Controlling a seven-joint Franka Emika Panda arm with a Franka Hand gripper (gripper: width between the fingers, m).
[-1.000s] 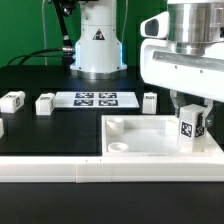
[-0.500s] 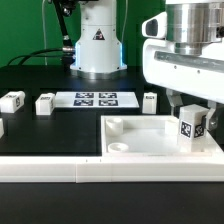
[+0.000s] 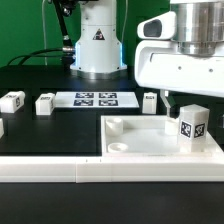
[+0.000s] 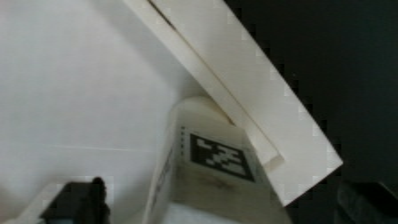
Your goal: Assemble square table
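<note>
The square table slab (image 3: 140, 140) lies flat at the exterior view's right, rim and corner sockets up. One white tagged leg (image 3: 191, 127) stands upright in its right corner. It also shows in the wrist view (image 4: 217, 160), against the slab's rim (image 4: 249, 80). My gripper (image 3: 189, 98) is around the leg's top, open and holding nothing. One dark finger (image 4: 71, 203) shows in the wrist view with a gap between it and the leg. The other finger shows at that view's lower right.
Three loose legs (image 3: 12, 100) (image 3: 45, 103) (image 3: 150, 101) lie at the back beside the marker board (image 3: 95, 99). Another white part shows at the left edge (image 3: 2, 128). The long white L-shaped rail (image 3: 60, 168) runs along the front. The robot base (image 3: 97, 45) stands behind.
My gripper has let go of the leg. The leg stays upright in the slab's right corner.
</note>
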